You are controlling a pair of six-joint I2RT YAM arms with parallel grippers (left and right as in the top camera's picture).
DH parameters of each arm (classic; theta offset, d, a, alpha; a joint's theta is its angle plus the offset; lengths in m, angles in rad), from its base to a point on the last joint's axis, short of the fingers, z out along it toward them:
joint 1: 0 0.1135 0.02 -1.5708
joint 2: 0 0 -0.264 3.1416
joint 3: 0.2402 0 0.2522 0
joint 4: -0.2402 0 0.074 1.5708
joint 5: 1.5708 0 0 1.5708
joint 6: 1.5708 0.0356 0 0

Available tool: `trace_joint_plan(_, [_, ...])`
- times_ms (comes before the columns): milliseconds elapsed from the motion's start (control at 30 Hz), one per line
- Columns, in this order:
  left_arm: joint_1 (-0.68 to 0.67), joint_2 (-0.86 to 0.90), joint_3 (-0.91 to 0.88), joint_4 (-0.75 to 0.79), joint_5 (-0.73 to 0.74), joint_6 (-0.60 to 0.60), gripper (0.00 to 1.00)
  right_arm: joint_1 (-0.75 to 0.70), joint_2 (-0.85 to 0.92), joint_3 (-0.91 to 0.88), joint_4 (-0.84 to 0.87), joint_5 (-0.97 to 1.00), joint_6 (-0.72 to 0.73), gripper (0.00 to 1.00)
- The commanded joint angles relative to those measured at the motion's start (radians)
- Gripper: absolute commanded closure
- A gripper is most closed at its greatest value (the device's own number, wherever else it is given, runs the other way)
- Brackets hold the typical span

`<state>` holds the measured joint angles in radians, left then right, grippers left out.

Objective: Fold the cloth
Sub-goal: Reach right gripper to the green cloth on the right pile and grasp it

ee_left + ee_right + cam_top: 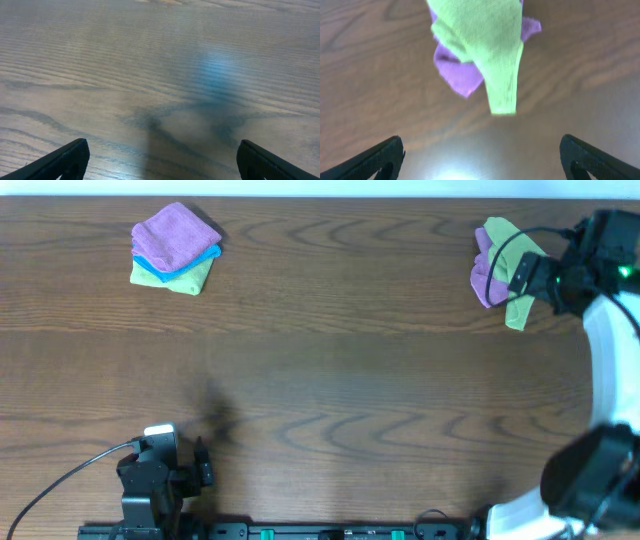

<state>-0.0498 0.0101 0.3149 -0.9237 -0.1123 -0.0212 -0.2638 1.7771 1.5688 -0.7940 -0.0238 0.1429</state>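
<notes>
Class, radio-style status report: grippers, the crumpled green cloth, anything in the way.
Left gripper open, over the table. Right gripper open, just short of green cloth. Cloth crumpled, lying on purple cloth.

overhead top-down, right wrist shares cloth [480,45]

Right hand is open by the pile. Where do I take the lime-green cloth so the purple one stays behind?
Grip the narrow strip of the lime-green cloth that points toward the right hand. Its tip lies on bare table, clear of the purple cloth, so probably only green gets pinched. Come in from the hand's own side, straddling the strip.
</notes>
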Motion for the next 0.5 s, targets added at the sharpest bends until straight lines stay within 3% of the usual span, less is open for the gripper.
trace_joint_plan(0, [-0.004,-0.006,-0.017,-0.052,-0.026,0.018,0.05,-0.009,0.097,0.06,0.055,0.008,-0.029,0.01])
trace_joint_plan(200, [-0.004,-0.006,-0.017,-0.052,-0.026,0.018,0.05,-0.008,0.232,0.061,0.264,-0.003,-0.027,0.01])
trace_joint_plan(467, [-0.004,-0.006,-0.017,-0.052,-0.026,0.018,0.05,-0.01,0.32,0.06,0.357,-0.003,-0.048,0.01])
